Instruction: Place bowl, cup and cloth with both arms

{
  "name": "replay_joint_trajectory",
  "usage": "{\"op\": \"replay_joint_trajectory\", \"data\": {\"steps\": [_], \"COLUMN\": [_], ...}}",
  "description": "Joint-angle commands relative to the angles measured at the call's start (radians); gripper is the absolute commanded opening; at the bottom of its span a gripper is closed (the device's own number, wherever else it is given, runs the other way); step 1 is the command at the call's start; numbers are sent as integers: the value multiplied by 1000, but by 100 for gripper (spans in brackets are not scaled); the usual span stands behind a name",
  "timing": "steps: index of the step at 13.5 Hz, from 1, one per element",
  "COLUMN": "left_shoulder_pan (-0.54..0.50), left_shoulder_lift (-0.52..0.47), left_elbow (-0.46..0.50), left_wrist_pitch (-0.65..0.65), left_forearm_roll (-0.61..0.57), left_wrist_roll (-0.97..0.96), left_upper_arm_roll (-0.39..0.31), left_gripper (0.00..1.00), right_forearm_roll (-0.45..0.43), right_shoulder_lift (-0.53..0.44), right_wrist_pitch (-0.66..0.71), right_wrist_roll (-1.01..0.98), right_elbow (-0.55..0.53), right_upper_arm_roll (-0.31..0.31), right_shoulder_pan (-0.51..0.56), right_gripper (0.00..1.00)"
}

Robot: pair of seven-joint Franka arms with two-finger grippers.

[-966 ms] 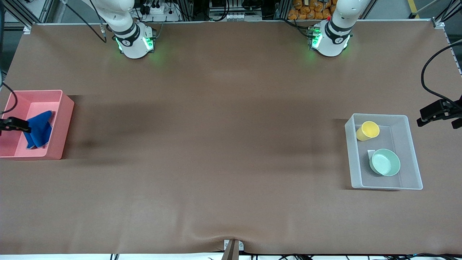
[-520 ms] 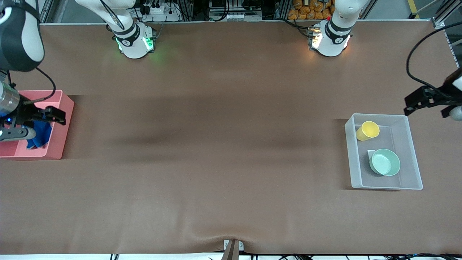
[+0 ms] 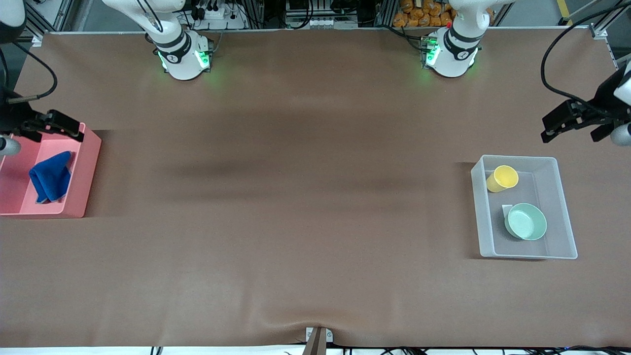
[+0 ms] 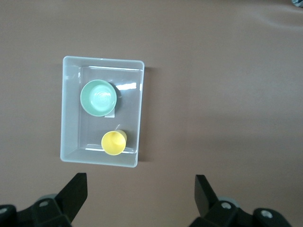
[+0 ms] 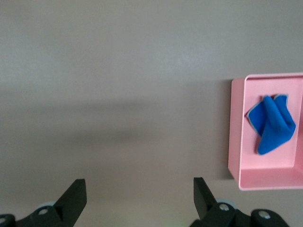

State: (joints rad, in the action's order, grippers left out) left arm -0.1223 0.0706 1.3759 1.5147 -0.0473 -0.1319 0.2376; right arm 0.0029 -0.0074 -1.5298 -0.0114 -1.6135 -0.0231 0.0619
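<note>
The pale green bowl (image 3: 526, 221) and the yellow cup (image 3: 502, 178) sit in a clear plastic bin (image 3: 548, 183) toward the left arm's end of the table. The cup is farther from the front camera than the bowl. The left wrist view shows the bowl (image 4: 98, 98), the cup (image 4: 113, 143) and the bin (image 4: 71, 137). My left gripper (image 3: 562, 123) (image 4: 140, 189) is open and empty, up in the air beside the bin. The blue cloth (image 3: 50, 176) (image 5: 272, 124) lies crumpled in a pink bin (image 3: 85, 172) (image 5: 236, 142). My right gripper (image 3: 56, 125) (image 5: 139, 191) is open and empty, over that bin's edge.
The brown table top (image 3: 305, 197) stretches between the two bins. The arms' green-lit bases (image 3: 185, 56) (image 3: 449, 52) stand along the edge farthest from the front camera. A small white label (image 3: 506, 209) lies under the bowl's edge.
Both grippers have lifted away from their bins and toward the bases. The right gripper has left the cloth lying in the pink bin. Bowl and cup have not moved.
</note>
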Motion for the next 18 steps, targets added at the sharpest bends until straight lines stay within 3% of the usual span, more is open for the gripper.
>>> {"op": "replay_joint_trajectory", "data": {"steps": [1, 3, 9, 18], "left_shoulder_pan": [79, 131, 139, 162], "left_shoulder_lift": [-74, -80, -89, -80], "left_elbow": [87, 97, 86, 61], "left_wrist_pitch": [6, 7, -5, -48], "left_forearm_roll": [23, 23, 18, 21], "left_wrist_roll": [14, 14, 60, 55], "left_upper_arm_roll": [-98, -155, -175, -212], "left_gripper": [100, 100, 100, 100], "right_forearm_roll": [14, 17, 17, 5], "right_shoulder_lift": [-49, -54, -54, -51], "right_wrist_pitch": [55, 106, 115, 54], "right_wrist_roll": [34, 33, -16, -16], "right_elbow": [-16, -14, 15, 46], "right_upper_arm_roll": [9, 26, 106, 101], "right_shoulder_pan": [-11, -13, -68, -68], "right_gripper": [100, 100, 100, 100]}}
